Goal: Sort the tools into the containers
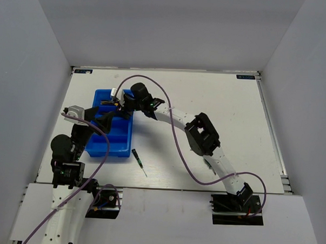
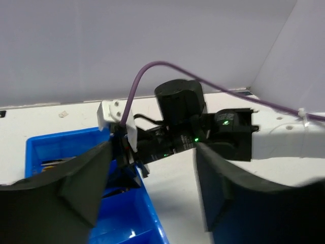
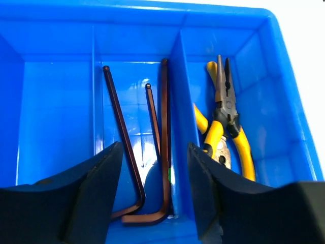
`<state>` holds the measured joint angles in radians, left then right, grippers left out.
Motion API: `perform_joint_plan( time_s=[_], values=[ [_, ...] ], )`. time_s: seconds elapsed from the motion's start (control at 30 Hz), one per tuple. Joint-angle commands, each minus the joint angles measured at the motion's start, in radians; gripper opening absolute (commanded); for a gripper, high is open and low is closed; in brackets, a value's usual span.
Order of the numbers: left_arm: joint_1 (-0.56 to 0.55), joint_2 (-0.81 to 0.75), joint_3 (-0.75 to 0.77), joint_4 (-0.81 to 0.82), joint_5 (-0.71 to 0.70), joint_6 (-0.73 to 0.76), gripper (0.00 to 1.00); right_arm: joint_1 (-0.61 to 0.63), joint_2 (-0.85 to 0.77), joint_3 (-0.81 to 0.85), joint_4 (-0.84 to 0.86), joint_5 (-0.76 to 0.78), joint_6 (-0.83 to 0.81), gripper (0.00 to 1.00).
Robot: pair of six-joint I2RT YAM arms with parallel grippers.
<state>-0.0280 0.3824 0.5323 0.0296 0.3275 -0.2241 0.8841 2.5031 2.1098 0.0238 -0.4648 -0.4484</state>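
Note:
The blue divided tray [image 1: 116, 146] lies at the left of the table. My right gripper [image 1: 116, 104] hangs open and empty over its far end. In the right wrist view the gripper [image 3: 155, 152] is above a compartment holding three dark hex keys [image 3: 116, 127]. Two yellow-handled pliers [image 3: 224, 119] lie in the compartment to the right. My left gripper [image 1: 110, 116] is open and empty over the tray's left side; its wrist view [image 2: 152, 152] shows the tray [image 2: 127, 213] and the right gripper ahead. A thin green-handled screwdriver [image 1: 138, 160] lies on the table right of the tray. The stubby screwdrivers are out of view.
A purple cable [image 1: 173, 133] loops over the right arm, and the same cable arcs across the left wrist view. The two grippers are close together over the tray. Grey walls enclose the white table [image 1: 222, 119] on three sides.

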Motion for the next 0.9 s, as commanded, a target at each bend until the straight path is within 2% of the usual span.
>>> perform_joint_plan(
  time_s=[0.0, 0.03, 0.07, 0.1, 0.17, 0.2, 0.23, 0.27, 0.33, 0.37, 0.43, 0.47, 0.5, 0.53, 0.6, 0.63, 0.7, 0.73, 0.77, 0.87],
  values=[
    [0.005, 0.039, 0.001, -0.02, -0.027, -0.043, 0.72, -0.002, -0.134, -0.005, 0.027, 0.037, 0.033, 0.56],
    [0.005, 0.055, 0.001, -0.031, -0.027, -0.043, 0.54, -0.005, -0.16, -0.005, 0.024, 0.054, 0.039, 0.54],
    [0.005, 0.074, 0.015, -0.045, -0.027, -0.043, 0.46, -0.008, -0.17, -0.002, 0.012, 0.083, 0.065, 0.52],
    [0.005, 0.125, 0.026, -0.06, -0.012, -0.043, 0.43, -0.014, -0.196, 0.004, 0.005, 0.095, 0.074, 0.47],
    [0.005, 0.176, 0.05, -0.086, 0.037, -0.043, 0.43, -0.028, -0.237, 0.021, -0.021, 0.156, 0.103, 0.38],
    [0.005, 0.199, 0.051, -0.086, 0.062, -0.028, 0.44, -0.03, -0.248, 0.024, -0.021, 0.178, 0.108, 0.29],
    [-0.009, 0.245, 0.051, -0.086, 0.109, -0.027, 0.49, -0.034, -0.269, 0.027, -0.056, 0.208, 0.117, 0.11],
    [-0.009, 0.271, 0.051, -0.086, 0.129, -0.027, 0.6, -0.036, -0.289, 0.038, -0.117, 0.32, 0.119, 0.01],
    [-0.018, 0.335, 0.085, -0.13, 0.212, -0.027, 0.6, -0.042, -0.318, 0.052, -0.195, 0.439, 0.114, 0.0],
    [-0.018, 0.404, 0.109, -0.16, 0.226, -0.04, 0.68, -0.05, -0.349, 0.044, -0.319, 0.548, 0.147, 0.0],
    [-0.029, 0.473, 0.2, -0.288, 0.265, -0.052, 0.75, -0.079, -0.412, -0.07, -0.413, 0.632, 0.194, 0.0],
    [-0.044, 0.501, 0.237, -0.34, 0.265, -0.052, 0.79, -0.109, -0.446, -0.091, -0.459, 0.632, 0.215, 0.0],
    [-0.053, 0.538, 0.298, -0.388, 0.249, -0.052, 0.8, -0.126, -0.463, -0.126, -0.602, 0.602, 0.232, 0.03],
    [-0.075, 0.549, 0.328, -0.426, 0.231, -0.052, 0.82, -0.164, -0.518, -0.158, -0.646, 0.579, 0.255, 0.26],
    [-0.102, 0.572, 0.395, -0.516, 0.194, -0.069, 0.82, -0.242, -0.564, -0.25, -0.749, 0.476, 0.277, 0.47],
    [-0.137, 0.602, 0.414, -0.54, 0.18, -0.095, 0.82, -0.261, -0.607, -0.273, -0.771, 0.427, 0.281, 0.52],
    [-0.183, 0.641, 0.426, -0.576, 0.116, -0.125, 0.75, -0.327, -0.648, -0.327, -0.852, 0.379, 0.31, 0.49],
    [-0.237, 0.659, 0.426, -0.576, 0.096, -0.156, 0.75, -0.342, -0.679, -0.333, -0.872, 0.361, 0.318, 0.44],
    [-0.266, 0.697, 0.426, -0.576, 0.05, -0.168, 0.73, -0.358, -0.685, -0.343, -0.904, 0.335, 0.339, 0.29],
    [-0.409, 0.763, 0.405, -0.55, -0.037, -0.198, 0.73, -0.428, -0.75, -0.446, -0.939, 0.264, 0.39, 0.18]
  ],
)
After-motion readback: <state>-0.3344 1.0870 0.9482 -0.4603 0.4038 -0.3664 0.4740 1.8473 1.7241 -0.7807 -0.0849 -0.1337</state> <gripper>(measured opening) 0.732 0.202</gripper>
